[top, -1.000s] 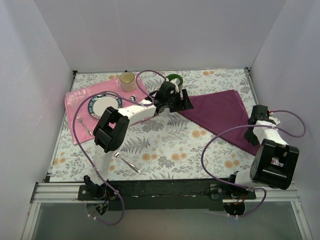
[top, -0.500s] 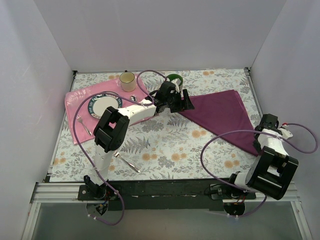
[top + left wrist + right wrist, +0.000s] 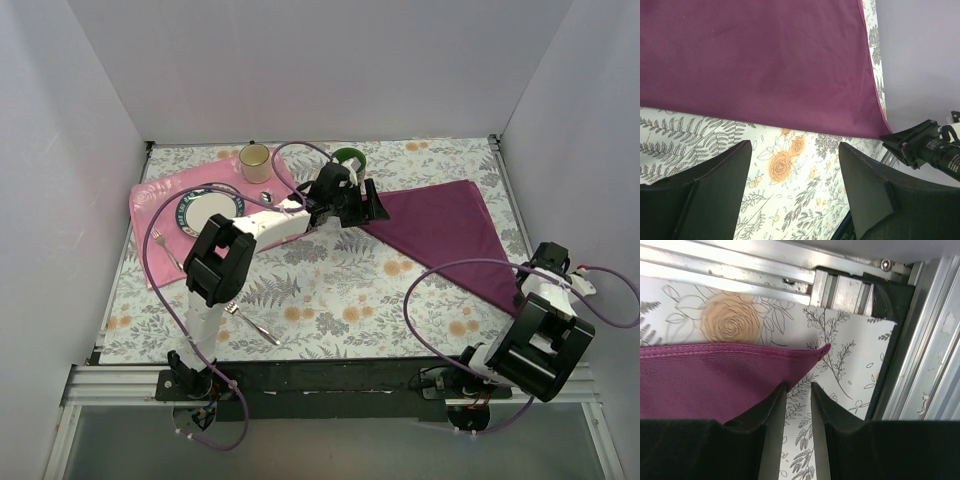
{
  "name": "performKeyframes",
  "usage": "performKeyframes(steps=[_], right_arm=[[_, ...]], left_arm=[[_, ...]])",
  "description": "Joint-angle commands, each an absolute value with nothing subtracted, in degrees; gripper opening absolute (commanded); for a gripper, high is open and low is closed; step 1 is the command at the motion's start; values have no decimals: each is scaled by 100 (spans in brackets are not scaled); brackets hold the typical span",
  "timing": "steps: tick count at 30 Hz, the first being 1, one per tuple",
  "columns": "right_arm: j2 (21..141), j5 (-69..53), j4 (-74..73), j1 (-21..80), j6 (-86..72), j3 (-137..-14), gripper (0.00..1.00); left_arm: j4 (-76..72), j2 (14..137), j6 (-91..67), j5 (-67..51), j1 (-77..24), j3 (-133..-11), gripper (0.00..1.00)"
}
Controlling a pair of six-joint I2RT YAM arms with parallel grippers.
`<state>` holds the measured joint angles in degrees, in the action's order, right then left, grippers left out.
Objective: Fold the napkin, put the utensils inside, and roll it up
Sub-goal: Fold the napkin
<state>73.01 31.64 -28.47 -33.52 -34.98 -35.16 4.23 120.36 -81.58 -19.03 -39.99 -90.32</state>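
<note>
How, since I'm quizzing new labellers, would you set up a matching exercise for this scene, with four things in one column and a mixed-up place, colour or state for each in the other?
Things:
1 napkin
2 plate
3 mug
4 left pincer

Descriptions:
A pale yellow, near the far wall
B open, at the napkin's left end
C dark purple, spread flat
D white with a dark rim

Pairs: 1-C, 2-D, 3-A, 4-B
</note>
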Motion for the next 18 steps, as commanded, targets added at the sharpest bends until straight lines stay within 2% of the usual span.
performKeyframes(steps=[1,4,6,10,14,18], right_arm=[[7111,3103,-3023,-3410,-3726,-3340,33],[6909,2997,-3146,-3410,-3691,-3444,32],[6803,2945,-3234,-3410,-3621,-3585,28],[6644,3093,-3121,-3410,-3568,-3832,28],[6986,3690,-2918,-3419,-3559,-3850,29],[7338,3752,-2953,-3524,-3717,-3806,29]], left_arm=[[396,11453,-8165,-1995,-4025,-8825,70],[396,11365,-8165,-1978,-4025,-8772,70],[404,11338,-8174,-1995,-4025,-8763,70],[404,11303,-8218,-2021,-4025,-8815,70],[492,11329,-8218,-2022,-4017,-8921,70],[545,11277,-8191,-1995,-4017,-8895,71]])
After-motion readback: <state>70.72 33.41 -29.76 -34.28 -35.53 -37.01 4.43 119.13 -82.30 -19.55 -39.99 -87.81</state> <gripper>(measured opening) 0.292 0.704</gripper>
